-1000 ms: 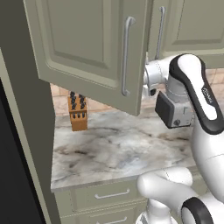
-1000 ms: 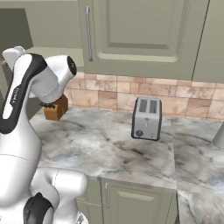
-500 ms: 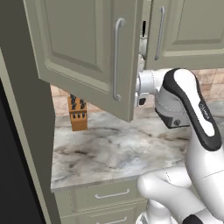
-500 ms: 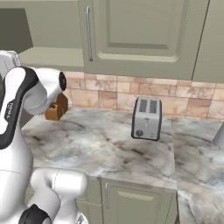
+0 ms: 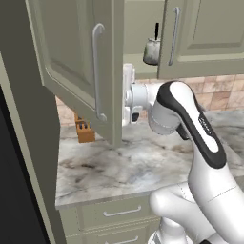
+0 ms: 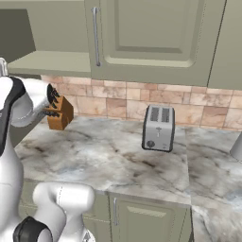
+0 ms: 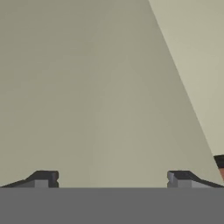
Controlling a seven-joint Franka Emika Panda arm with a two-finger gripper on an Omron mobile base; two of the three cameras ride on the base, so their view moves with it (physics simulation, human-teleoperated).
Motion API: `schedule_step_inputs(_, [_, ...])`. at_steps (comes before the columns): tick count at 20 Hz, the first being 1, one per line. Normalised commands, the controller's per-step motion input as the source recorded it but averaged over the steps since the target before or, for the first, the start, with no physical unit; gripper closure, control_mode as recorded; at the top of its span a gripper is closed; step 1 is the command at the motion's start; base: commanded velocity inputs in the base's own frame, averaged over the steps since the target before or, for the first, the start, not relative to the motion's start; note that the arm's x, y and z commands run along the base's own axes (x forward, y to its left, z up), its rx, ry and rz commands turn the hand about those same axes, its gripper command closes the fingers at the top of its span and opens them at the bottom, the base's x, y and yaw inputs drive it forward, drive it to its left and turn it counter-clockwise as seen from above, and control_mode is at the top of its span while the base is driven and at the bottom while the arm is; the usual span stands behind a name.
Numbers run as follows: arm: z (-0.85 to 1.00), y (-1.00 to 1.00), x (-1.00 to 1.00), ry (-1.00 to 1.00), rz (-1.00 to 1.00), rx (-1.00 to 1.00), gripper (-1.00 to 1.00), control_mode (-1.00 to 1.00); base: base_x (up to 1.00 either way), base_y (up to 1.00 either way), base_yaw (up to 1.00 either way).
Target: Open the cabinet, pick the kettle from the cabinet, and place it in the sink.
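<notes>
The cabinet's left door (image 5: 71, 66) stands swung wide open, its silver bar handle (image 5: 97, 71) facing me. Inside, on the shelf, sits the small silver kettle (image 5: 152, 50) with its black handle upright. My white hand (image 5: 128, 95) presses close against the inner side of that door, below the shelf, and the door's edge hides its fingers. In the hand view my gripper (image 7: 112, 179) is open: the fingertips (image 7: 41, 178) stand far apart with nothing between them, facing the flat pale door face. The right door (image 5: 202, 35) is shut. The sink is out of view.
A silver toaster (image 6: 158, 127) stands on the marble counter (image 6: 108, 160) by the tiled wall. A wooden knife block (image 6: 59, 112) sits at the back left, under the open cabinet shelf (image 6: 47, 64). Drawers (image 5: 121, 212) run below the counter edge.
The left door has swung further open to the left, and my arm has followed it leftward behind the door. The kettle inside the cabinet has come into plain sight.
</notes>
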Motion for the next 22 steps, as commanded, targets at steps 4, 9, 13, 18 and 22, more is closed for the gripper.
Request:
schedule_step_inputs(4, [0.03,0.49,-0.05,0.25,0.16,0.00,-1.00,-1.00,0.00,0.00,0.00])
schedule_step_inputs(9, [0.00,0.47,-0.02,0.21,0.15,0.00,-1.00,-1.00,0.00,0.00,0.00])
schedule_step_inputs(13, [0.00,0.41,0.00,0.05,0.07,0.00,-1.00,-1.00,0.00,0.00,0.00])
schedule_step_inputs(18, [0.00,0.29,0.02,0.01,0.01,0.00,-1.00,-1.00,0.00,0.00,0.00])
schedule_step_inputs(22, [0.04,-0.18,0.00,0.01,0.00,-0.05,-1.00,-1.00,0.00,0.00,0.00])
